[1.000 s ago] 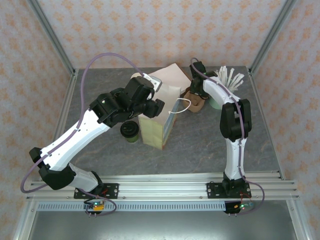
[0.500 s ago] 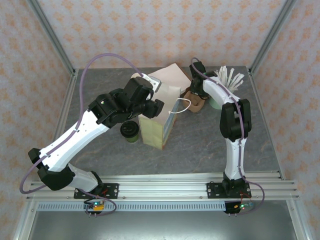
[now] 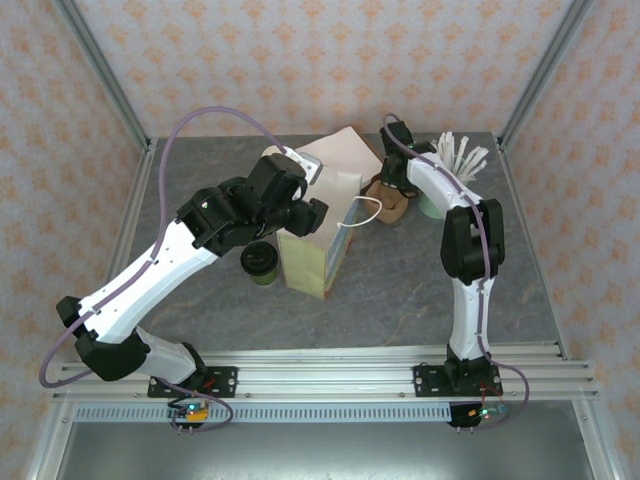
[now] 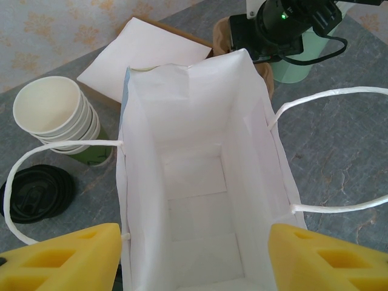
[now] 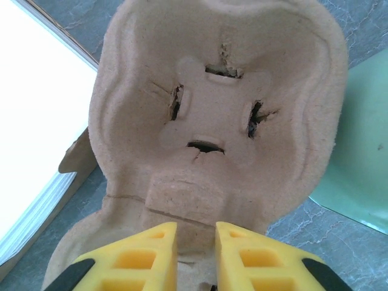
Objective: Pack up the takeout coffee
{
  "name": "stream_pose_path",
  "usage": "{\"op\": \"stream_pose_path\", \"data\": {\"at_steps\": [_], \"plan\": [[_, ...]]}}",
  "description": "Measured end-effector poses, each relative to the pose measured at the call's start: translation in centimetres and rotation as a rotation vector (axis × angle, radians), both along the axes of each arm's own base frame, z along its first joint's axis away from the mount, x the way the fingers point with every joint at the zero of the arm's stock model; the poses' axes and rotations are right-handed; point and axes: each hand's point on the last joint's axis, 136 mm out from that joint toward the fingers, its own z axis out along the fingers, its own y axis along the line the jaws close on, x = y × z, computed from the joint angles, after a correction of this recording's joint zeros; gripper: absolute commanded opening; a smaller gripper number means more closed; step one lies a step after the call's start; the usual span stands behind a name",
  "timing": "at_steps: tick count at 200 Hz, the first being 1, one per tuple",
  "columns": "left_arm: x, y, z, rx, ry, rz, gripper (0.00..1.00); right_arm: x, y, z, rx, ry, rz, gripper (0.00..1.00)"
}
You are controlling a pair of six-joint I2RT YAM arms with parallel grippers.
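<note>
Takeout coffee [image 3: 258, 261]: upright on the bench [image 3: 400, 285], black lid on. It stands just beside the paper bag [image 4: 182, 103] on the left-arm side, outside it.
Paper bag: upright with its mouth open, white inner walls and floor in view. A white cord handle falls outward on each side.
Left claw [image 4: 194, 257]: poised at the bag's mouth, jaws spread wide, one yellow finger toward each side wall. Nothing is held between them.
Right claw [image 5: 196, 245]: at the middle of the pulp cup carrier [image 5: 212, 103]. The jaws stand close together, with the carrier's middle lying in the narrow slot between them. Whether they pinch it cannot be told.
Pulp cup carrier: on the bench beyond the bag, on the right-arm side, next to the mint-green tub [image 4: 300, 63].
White sticks [image 3: 460, 155]: fanned upward from the tub.
Stack of lidless cups [image 4: 51, 112]: on the left-arm side of the bag, cream with green low on the outermost cup.
Flat white packet [image 4: 145, 51]: lying on the bench behind the bag.
</note>
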Motion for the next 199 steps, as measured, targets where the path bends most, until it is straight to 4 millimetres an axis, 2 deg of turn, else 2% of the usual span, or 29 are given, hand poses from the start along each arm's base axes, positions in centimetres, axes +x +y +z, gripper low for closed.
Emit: {"op": "stream_pose_path", "data": {"at_steps": [42, 78, 95, 136, 199], "plan": [[0.2, 0.4, -0.4, 0.006, 0.007, 0.011, 0.66, 0.0, 0.0, 1.1, 0.004, -0.020, 0.004, 0.22], [0.2, 0.4, -0.5, 0.008, 0.008, 0.011, 0.66, -0.3, -0.1, 1.0, -0.004, -0.009, 0.012, 0.39], [0.2, 0.4, -0.5, 0.008, 0.008, 0.011, 0.66, -0.5, -0.1, 0.9, -0.006, 0.002, 0.011, 0.44], [0.2, 0.4, -0.5, 0.008, 0.008, 0.011, 0.66, -0.8, -0.2, 0.6, -0.010, 0.018, 0.013, 0.46], [0.2, 0.4, -0.5, 0.008, 0.008, 0.011, 0.66, -0.8, 0.0, -1.5, -0.011, 0.070, 0.019, 0.46]]}}
